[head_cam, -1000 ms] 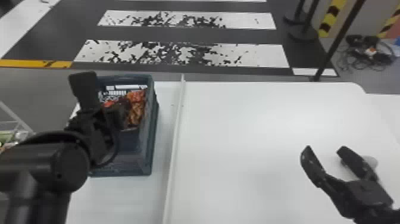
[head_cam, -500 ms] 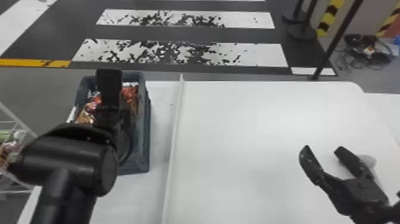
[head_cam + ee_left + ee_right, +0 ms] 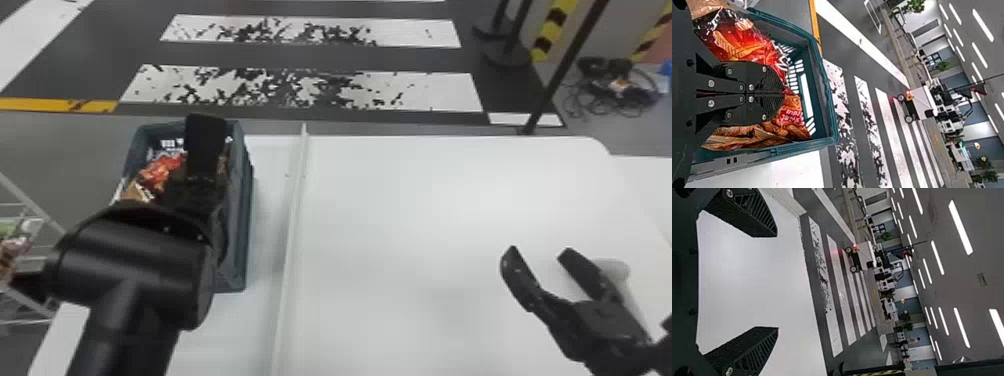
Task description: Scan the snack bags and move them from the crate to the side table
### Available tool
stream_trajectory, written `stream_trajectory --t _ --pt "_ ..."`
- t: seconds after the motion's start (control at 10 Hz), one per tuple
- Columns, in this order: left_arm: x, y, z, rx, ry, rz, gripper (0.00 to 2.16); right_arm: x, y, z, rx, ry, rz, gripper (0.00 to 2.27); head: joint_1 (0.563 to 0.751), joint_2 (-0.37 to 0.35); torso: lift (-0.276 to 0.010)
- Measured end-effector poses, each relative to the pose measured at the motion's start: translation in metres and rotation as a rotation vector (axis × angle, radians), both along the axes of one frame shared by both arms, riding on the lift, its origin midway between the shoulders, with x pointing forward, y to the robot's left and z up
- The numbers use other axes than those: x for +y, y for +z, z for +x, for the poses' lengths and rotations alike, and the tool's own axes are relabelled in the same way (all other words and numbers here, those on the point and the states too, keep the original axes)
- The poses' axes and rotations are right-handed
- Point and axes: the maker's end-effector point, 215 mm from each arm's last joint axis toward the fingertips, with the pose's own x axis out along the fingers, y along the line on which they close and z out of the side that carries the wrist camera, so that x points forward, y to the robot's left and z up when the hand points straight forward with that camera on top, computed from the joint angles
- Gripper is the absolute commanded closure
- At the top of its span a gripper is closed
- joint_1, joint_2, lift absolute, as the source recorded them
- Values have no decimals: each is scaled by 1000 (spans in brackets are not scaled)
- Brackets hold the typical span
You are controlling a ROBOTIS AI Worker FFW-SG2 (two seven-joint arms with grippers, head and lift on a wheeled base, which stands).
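Left gripper point(image 3: 783, 94) clenched, fingertips meeting over bags point(image 3: 746, 43) in crate point(image 3: 828, 98); whether film is pinched, cannot tell. If empty: spread, straddle one, squeeze gently, lift clear of rim. Right gripper point(image 3: 540, 251) spread above table point(image 3: 400, 225).

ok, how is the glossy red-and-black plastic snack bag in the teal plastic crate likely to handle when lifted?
Probably floppy: the glossy red-and-black bag has a creased, film-like skin. That shine suggests it may slip between smooth fingers. Perhaps light for its size, going by the thin-looking film, though its contents are hidden.
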Motion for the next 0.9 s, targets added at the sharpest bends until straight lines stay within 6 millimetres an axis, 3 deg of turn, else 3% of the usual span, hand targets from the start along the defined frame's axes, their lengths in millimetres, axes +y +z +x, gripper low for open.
stream_trajectory --t 0.5,0.7,0.9 --pt "2 52 -9 -117 13 2 2142 0 -4 1 9 0 3 80 695 8 -87" --pt "0 61 -12 -140 8 4 2142 0 -5 1 12 1 3 80 695 6 -87" --pt "-2 57 -17 -119 5 6 2142 0 -6 2 14 0 6 80 695 4 -87"
